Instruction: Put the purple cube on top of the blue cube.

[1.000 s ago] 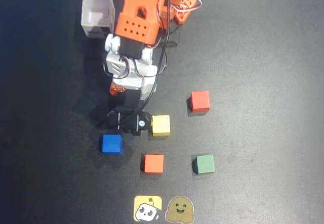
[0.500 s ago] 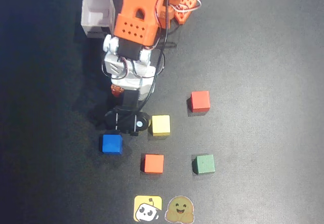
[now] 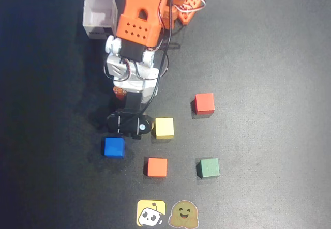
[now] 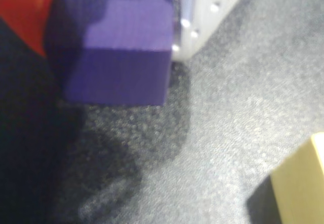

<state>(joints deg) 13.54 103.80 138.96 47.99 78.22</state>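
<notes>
The purple cube (image 4: 126, 57) fills the upper left of the wrist view, sitting between my gripper's orange finger (image 4: 25, 11) on its left and white finger (image 4: 202, 11) on its right. My gripper (image 4: 114, 27) is shut on it. In the overhead view the purple cube is hidden under my gripper (image 3: 129, 124), which hangs just above and slightly right of the blue cube (image 3: 113, 147). The blue cube rests alone on the dark mat and is out of the wrist view.
In the overhead view a yellow cube (image 3: 164, 127) sits close to the right of my gripper and also shows in the wrist view (image 4: 301, 183). A red cube (image 3: 205, 103), an orange cube (image 3: 156, 167), a green cube (image 3: 208, 168), a white box (image 3: 99, 16) and two stickers (image 3: 151, 213) lie around.
</notes>
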